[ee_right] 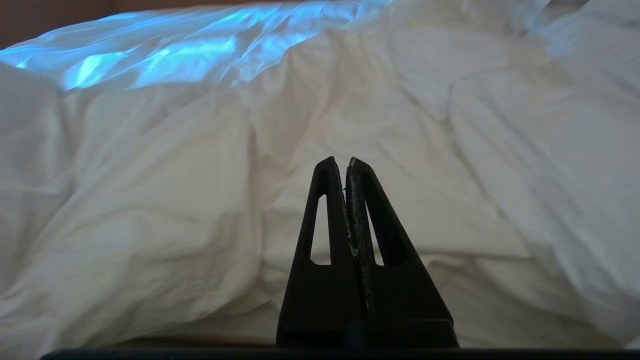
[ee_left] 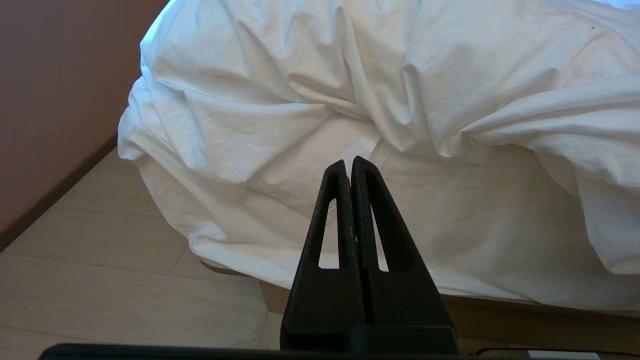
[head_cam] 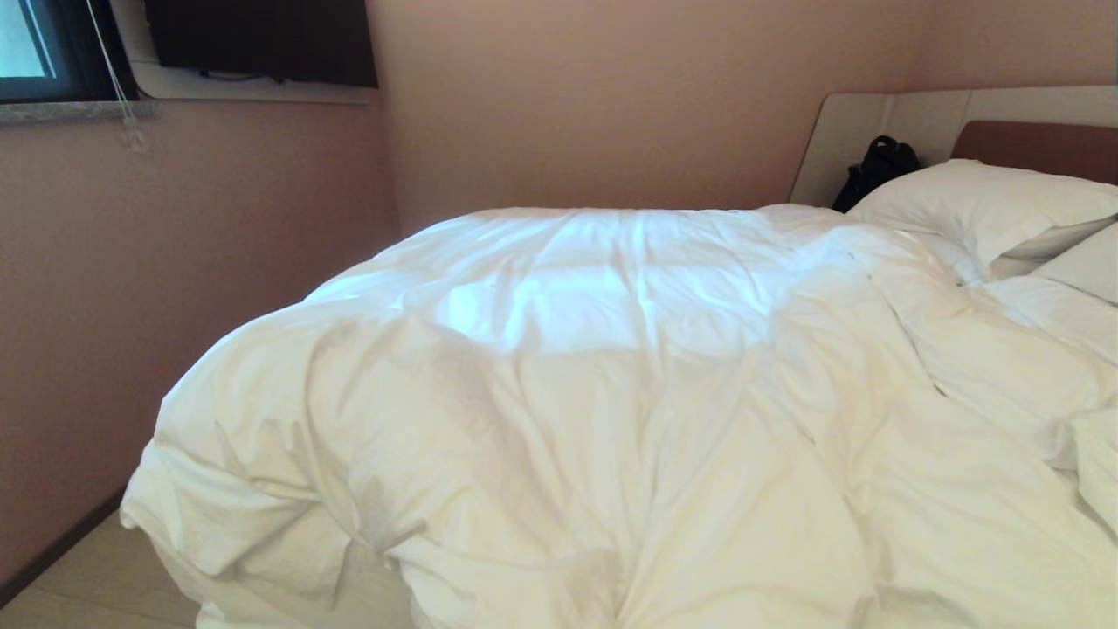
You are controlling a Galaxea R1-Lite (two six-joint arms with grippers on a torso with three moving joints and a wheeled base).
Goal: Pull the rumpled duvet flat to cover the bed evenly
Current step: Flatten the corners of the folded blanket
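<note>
Both grippers' fingers (ee_left: pixel 348 172) (ee_right: pixel 346 172) closed, empty; risk of pinching only the puffy, creased white cotton duvet's (head_cam: pixel 611 419) cover, bunching it further.

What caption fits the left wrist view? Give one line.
Shut left gripper faces the rumpled duvet hanging over the bed's corner above the floor.
</note>
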